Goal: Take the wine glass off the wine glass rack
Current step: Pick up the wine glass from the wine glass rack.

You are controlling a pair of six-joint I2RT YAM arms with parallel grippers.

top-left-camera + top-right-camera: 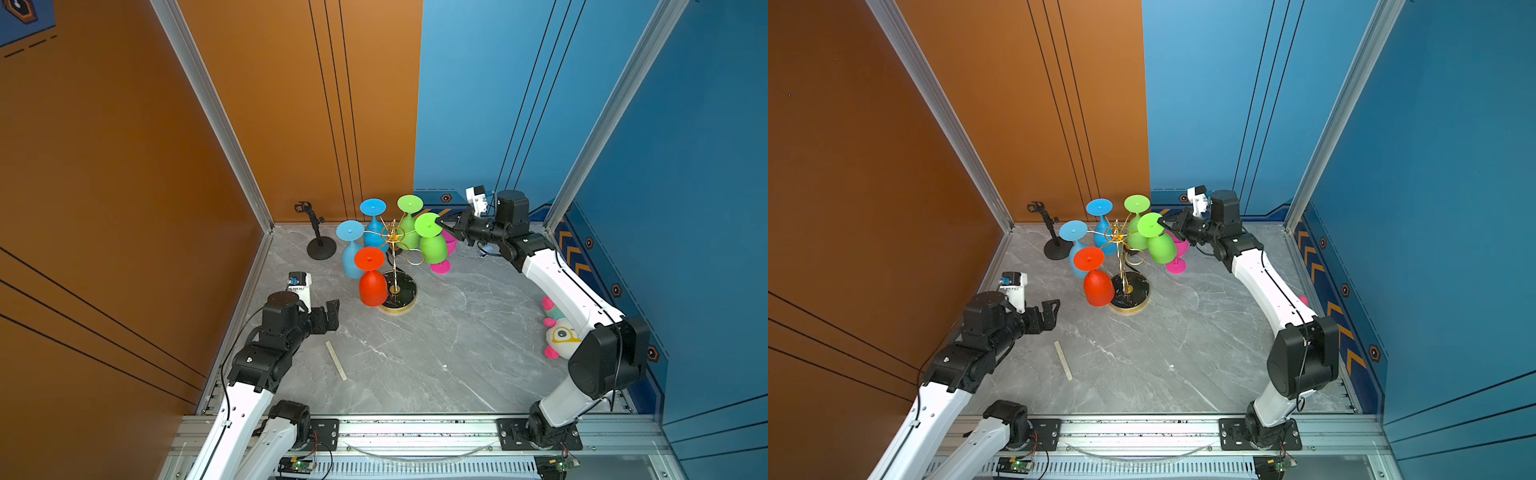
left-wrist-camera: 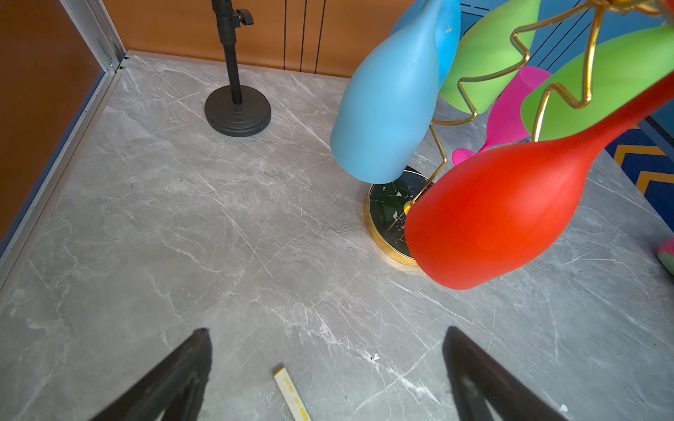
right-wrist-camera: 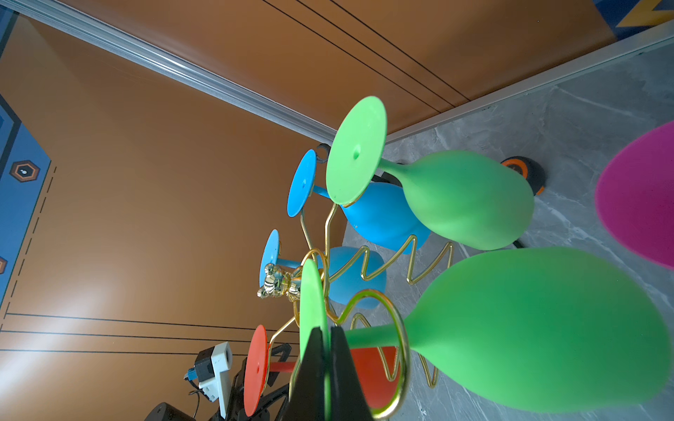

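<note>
Grey marble table [image 1: 415, 365] lies under your left gripper [image 1: 326, 316], jaws apart, lower left in a top view. At centre stands the wine glass rack [image 1: 404, 292]; beyond, your right gripper [image 1: 439, 223] clamps the foot of a green wine glass [image 1: 433, 247] hanging there.

The left arm [image 1: 243, 409] and the right arm [image 1: 559, 286] are white with black round joints. Thin black cables [image 1: 1276, 286] run along both.

The pale strip [image 2: 291, 395] bears print too blurred to read.
</note>
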